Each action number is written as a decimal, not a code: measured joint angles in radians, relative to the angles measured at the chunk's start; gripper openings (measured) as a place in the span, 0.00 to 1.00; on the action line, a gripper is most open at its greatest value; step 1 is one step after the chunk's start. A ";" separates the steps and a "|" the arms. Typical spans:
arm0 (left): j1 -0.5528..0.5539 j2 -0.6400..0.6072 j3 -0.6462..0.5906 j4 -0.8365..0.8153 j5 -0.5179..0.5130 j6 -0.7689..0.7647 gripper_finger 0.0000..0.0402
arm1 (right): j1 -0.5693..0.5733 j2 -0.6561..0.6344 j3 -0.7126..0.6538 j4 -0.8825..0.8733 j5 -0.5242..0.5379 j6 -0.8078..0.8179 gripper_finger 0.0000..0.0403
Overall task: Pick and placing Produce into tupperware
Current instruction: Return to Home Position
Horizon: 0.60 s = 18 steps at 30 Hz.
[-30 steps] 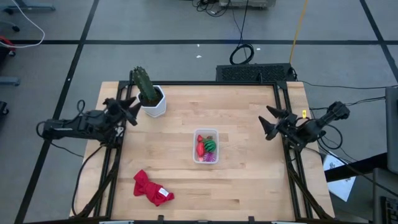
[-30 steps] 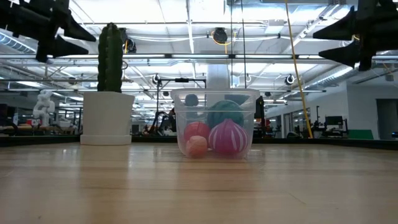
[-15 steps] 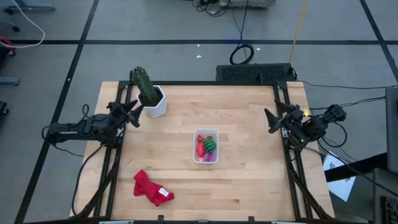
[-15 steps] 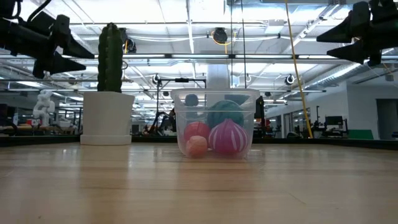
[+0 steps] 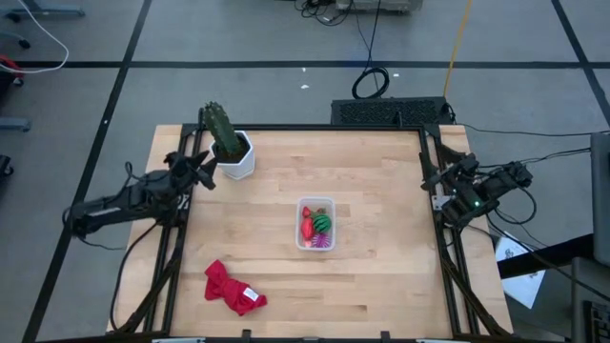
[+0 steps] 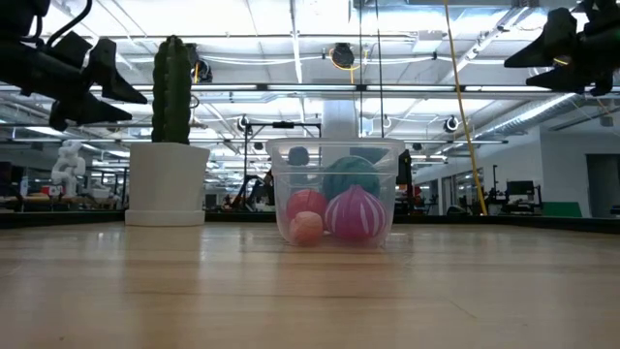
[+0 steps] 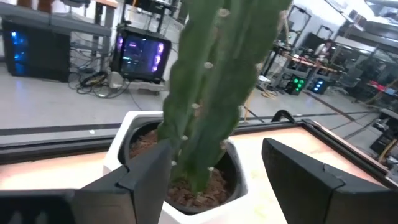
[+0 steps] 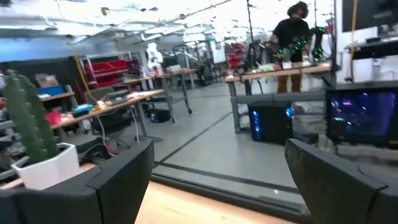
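Observation:
The tupperware, a small clear tub, stands at the table's middle. In it lies the produce: a purple striped ball, a green striped ball and small red pieces. My left gripper hangs open in the air at the table's left edge, close beside the cactus. In the left wrist view the cactus shows beyond the open left gripper. My right gripper hangs open above the table's right edge, far from the tub. Nothing is between its fingers.
A green cactus in a white pot stands at the far left, next to my left gripper. A crumpled red cloth lies near the front left. Bare wood surrounds the tub. A person stands in the room beyond the table.
My left gripper has sunk a little beside the cactus, and its arm has swung. My right gripper has drawn back toward the table's right edge, risen slightly and rolled. Both have stayed open. The tub and the produce have not moved.

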 joint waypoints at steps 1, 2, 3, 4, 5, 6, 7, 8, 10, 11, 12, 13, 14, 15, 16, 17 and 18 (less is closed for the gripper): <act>0.014 0.000 0.000 -0.004 0.010 -0.005 0.63 | 0.000 0.000 0.000 -0.019 -0.002 0.007 0.88; 0.028 0.000 0.000 -0.007 0.028 -0.009 0.63 | 0.000 0.000 0.000 -0.046 -0.006 0.023 0.88; 0.039 0.001 0.000 -0.007 0.051 -0.010 0.63 | 0.000 0.000 0.000 -0.066 -0.011 0.042 0.88; 0.050 0.003 0.000 -0.006 0.075 -0.010 0.63 | 0.000 0.000 0.000 -0.086 -0.013 0.063 0.88; 0.059 0.003 0.000 -0.007 0.096 -0.010 0.63 | 0.000 0.000 0.000 -0.114 -0.019 0.085 0.88; 0.066 0.004 0.000 -0.007 0.106 -0.011 0.63 | 0.000 0.000 0.000 -0.142 -0.034 0.109 0.88; 0.074 0.006 0.000 -0.006 0.106 -0.010 0.63 | 0.000 0.000 0.000 -0.167 -0.052 0.136 0.88; 0.082 0.008 0.000 -0.004 0.106 -0.010 0.63 | 0.000 0.000 0.001 -0.191 -0.080 0.166 0.88; 0.095 0.009 0.000 0.005 0.108 -0.007 0.63 | -0.010 0.000 0.001 -0.237 -0.138 0.209 0.88; 0.102 0.009 0.000 0.012 0.117 -0.006 0.63 | -0.020 0.000 0.001 -0.251 -0.147 0.222 0.88; 0.108 0.009 0.000 0.014 0.135 -0.006 0.63 | -0.033 0.000 0.002 -0.260 -0.146 0.232 0.88; 0.112 0.010 0.000 0.012 0.154 -0.006 0.63 | -0.047 0.000 0.002 -0.264 -0.147 0.235 0.88; 0.116 0.010 0.000 0.013 0.172 -0.004 0.63 | -0.063 0.000 0.002 -0.264 -0.147 0.235 0.88; 0.118 0.010 0.000 0.013 0.183 -0.004 0.63 | -0.077 0.000 0.002 -0.264 -0.147 0.234 0.88; 0.120 0.010 0.000 0.013 0.190 -0.004 0.63 | -0.090 0.000 0.002 -0.264 -0.147 0.234 0.88; 0.120 0.010 0.000 0.013 0.193 -0.004 0.63 | -0.103 0.000 0.002 -0.266 -0.147 0.233 0.88; 0.120 0.010 0.000 0.014 0.194 -0.003 0.63 | -0.114 0.000 0.002 -0.275 -0.147 0.233 0.88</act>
